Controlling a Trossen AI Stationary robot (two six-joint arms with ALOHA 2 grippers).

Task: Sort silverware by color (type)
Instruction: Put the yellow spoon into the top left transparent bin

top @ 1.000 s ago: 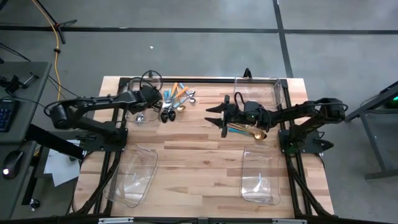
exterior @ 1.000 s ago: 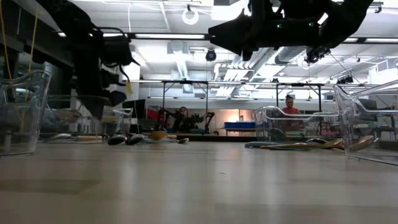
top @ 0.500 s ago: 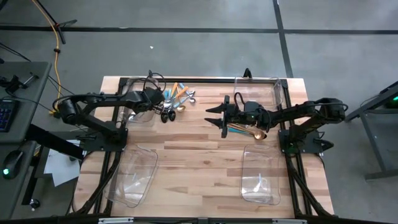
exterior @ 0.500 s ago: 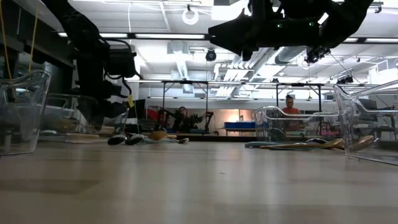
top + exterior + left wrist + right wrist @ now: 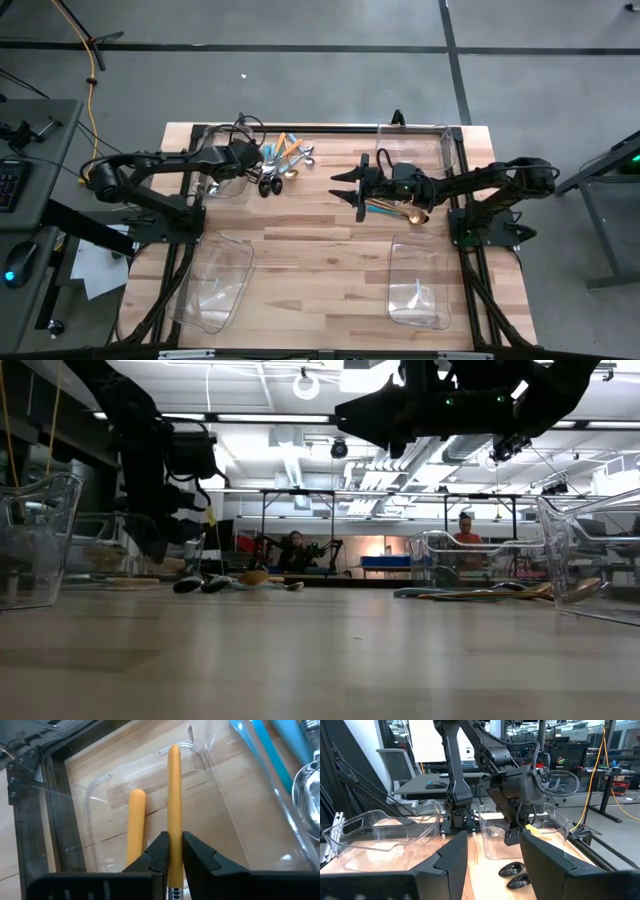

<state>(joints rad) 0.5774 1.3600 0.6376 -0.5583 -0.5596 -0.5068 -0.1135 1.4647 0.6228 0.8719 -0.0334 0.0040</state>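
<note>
Open room: bench (image 5: 320,260) middle lay bare between the arms.
Obstacles: silverware pile (image 5: 283,165), gold cutlery (image 5: 398,211), four clear bins (image 5: 218,280) at corners.

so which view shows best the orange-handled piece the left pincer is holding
The left wrist view: the orange handle runs up between the left pincer fingers, over the clear bin, beside a second orange handle. The high view hides it under the arm; the low and right wrist views show nothing clear.

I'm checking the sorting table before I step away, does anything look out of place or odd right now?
Nothing stands out. The left pincer holds an orange-handled utensil over a clear bin where another orange handle already lies. Unsorted silverware is piled beside that bin, gold pieces under the open right pincer.
</note>
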